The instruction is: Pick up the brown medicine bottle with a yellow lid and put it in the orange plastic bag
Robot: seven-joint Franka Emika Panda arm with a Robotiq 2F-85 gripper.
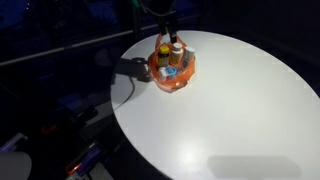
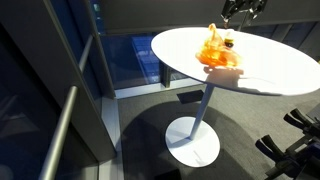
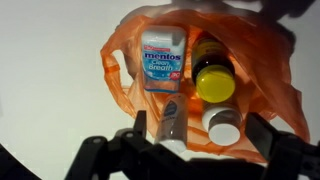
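The brown medicine bottle with a yellow lid (image 3: pixel 214 80) lay inside the crumpled orange plastic bag (image 3: pixel 265 80), just beside a white-and-blue Mentos box (image 3: pixel 162 60), with a white-capped bottle (image 3: pixel 222 128) next to its lid. Another small bottle lay by the box. The bag sat on the round white table (image 1: pixel 230 120), near its edge in both exterior views. The gripper (image 3: pixel 199 135) hung above the bag, jaws spread wide and holding nothing.
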